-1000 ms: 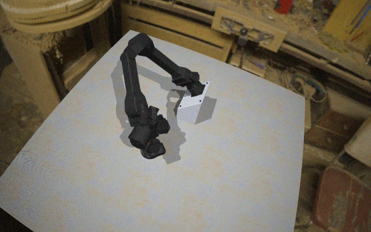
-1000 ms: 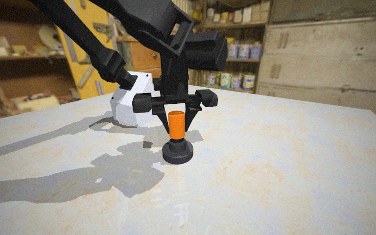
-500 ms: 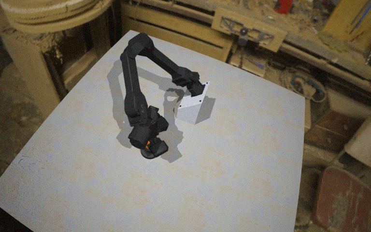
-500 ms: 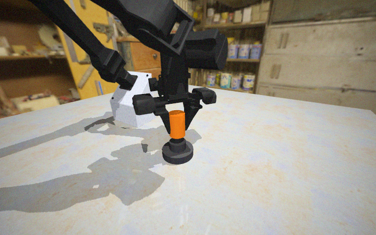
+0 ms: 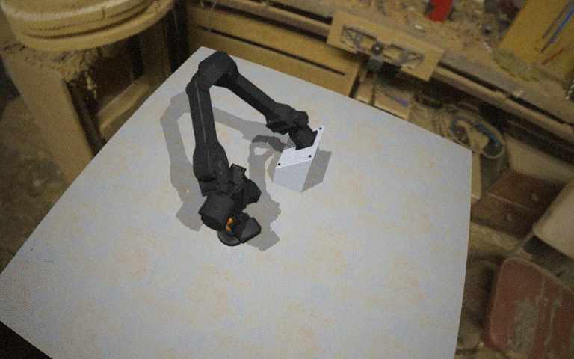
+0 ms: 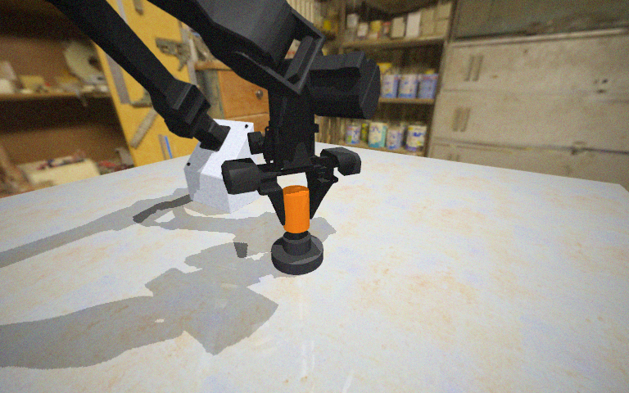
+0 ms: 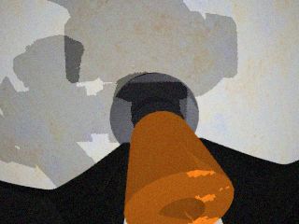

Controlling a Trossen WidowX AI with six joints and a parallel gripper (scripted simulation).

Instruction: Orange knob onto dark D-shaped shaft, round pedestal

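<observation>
The orange knob (image 5: 229, 224) (image 6: 296, 209) (image 7: 163, 159) is upright between the fingers of my gripper (image 6: 297, 215), which is shut on it. The round dark pedestal (image 6: 296, 264) (image 7: 121, 117) (image 5: 229, 241) stands on the table directly below. The dark shaft (image 6: 296, 243) rises from the pedestal's middle, and the knob's lower end is at the shaft's top, well above the pedestal's disc. Whether the knob touches the shaft cannot be told. The shaft's flat side and the hole in the knob's underside are hidden.
The arm's white angular base block (image 5: 288, 175) (image 6: 218, 185) stands on the light mottled table (image 5: 338, 274) (image 6: 441, 300) behind the pedestal. The arm's shadows fall around the pedestal. Shelves and cabinets are beyond the table's edges.
</observation>
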